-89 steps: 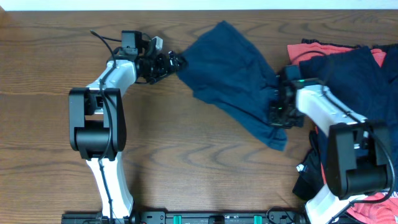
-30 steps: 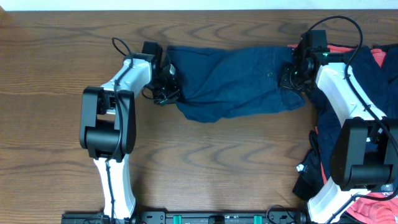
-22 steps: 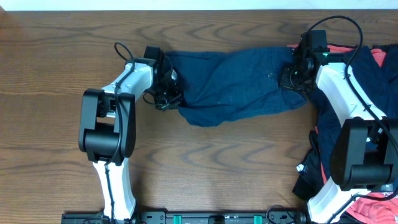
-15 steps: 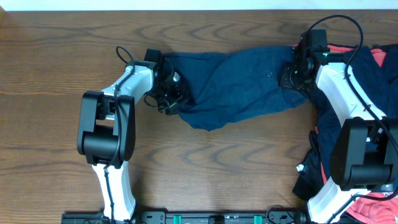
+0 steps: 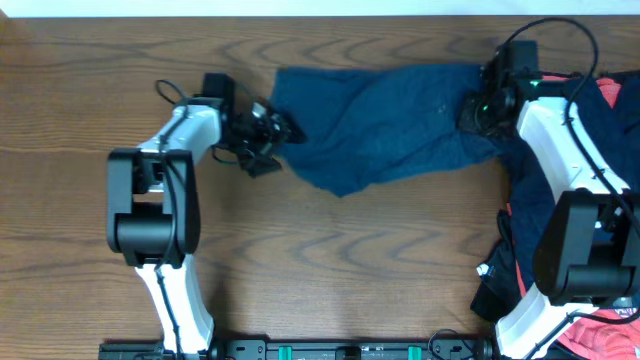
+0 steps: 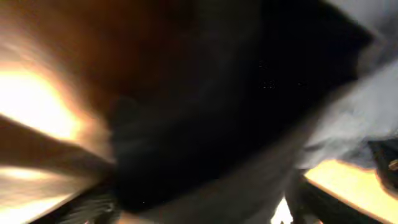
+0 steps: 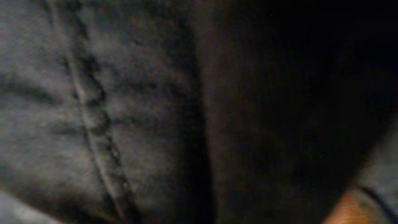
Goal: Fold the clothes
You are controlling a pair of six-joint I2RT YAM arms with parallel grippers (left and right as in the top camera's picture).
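Currently the navy garment (image 5: 380,125) lies stretched along the tabletop's (image 5: 330,260) far edge. The right gripper (image 5: 474,108) pinches its right end tight. The left gripper (image 5: 278,140) has its fingers spread just beside the garment's left edge. A heap of clothes (image 5: 612,95) sits at the right edge.

The overhead view is bright, even and sharp, with only faint soft shadows on the tabletop (image 5: 330,270). The left wrist view is smeared by blur, with orange glare at its left and lower right. The right wrist view is dim and soft, filled by the navy garment (image 7: 93,124).
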